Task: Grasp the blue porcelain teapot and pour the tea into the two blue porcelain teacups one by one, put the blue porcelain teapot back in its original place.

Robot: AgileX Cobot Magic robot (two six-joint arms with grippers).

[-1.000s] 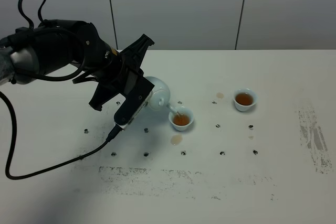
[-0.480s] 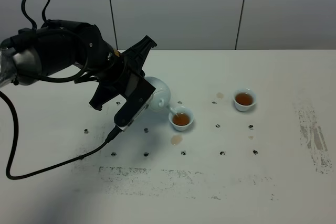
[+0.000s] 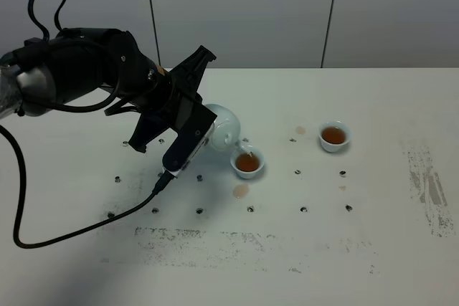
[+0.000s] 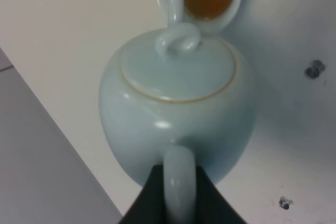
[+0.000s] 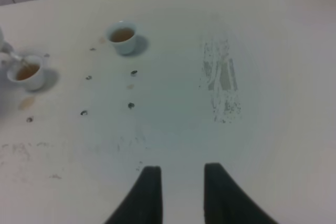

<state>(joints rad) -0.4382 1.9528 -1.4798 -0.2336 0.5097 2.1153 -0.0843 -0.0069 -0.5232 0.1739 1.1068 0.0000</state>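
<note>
The left gripper (image 4: pixel 177 190) clamps the loop handle of the round pale-blue glazed teapot (image 3: pixel 222 127), held tilted so the spout feeds the left small pale-blue teacup (image 3: pixel 247 163). The right matching teacup (image 3: pixel 334 135) already holds tea. The right gripper (image 5: pixel 181 182) is slightly parted and empty.

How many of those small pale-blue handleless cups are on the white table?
2. One small pale-blue glazed cup sits under the pale-blue round teapot's spout; the other cup stands alone to its right. None looks hidden.
</note>
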